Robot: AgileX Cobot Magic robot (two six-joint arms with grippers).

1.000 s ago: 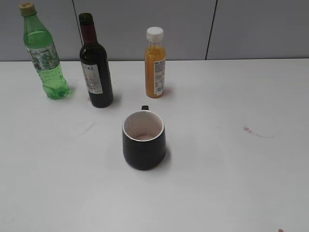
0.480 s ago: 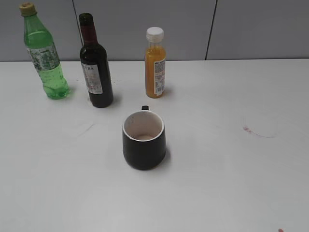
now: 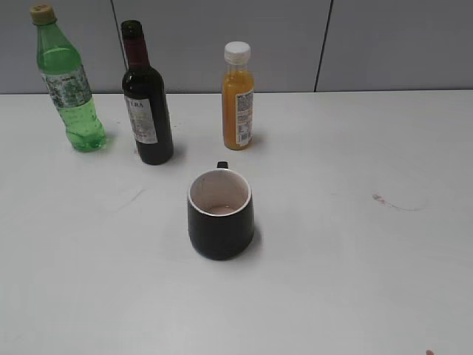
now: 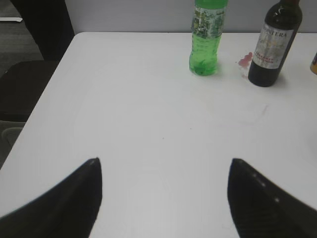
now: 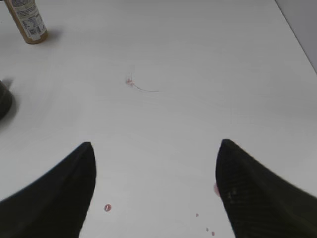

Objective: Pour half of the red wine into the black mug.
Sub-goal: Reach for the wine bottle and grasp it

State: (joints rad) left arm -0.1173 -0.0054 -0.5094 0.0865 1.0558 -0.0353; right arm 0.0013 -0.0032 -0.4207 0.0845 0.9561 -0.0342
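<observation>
The dark wine bottle (image 3: 146, 111) with the red wine stands uncapped at the back left of the white table; it also shows in the left wrist view (image 4: 274, 47). The black mug (image 3: 220, 214) with a white inside stands in the middle, its handle facing away; its edge shows in the right wrist view (image 5: 4, 99). My left gripper (image 4: 164, 161) is open and empty over the left part of the table, well short of the bottle. My right gripper (image 5: 154, 144) is open and empty over the right part. Neither gripper shows in the exterior view.
A light green plastic bottle (image 3: 68, 85) stands at the far left, also in the left wrist view (image 4: 207, 37). An orange juice bottle (image 3: 238, 100) with a white cap stands behind the mug. Small red stains (image 3: 380, 198) mark the table on the right. The table's left edge (image 4: 49, 89) is near.
</observation>
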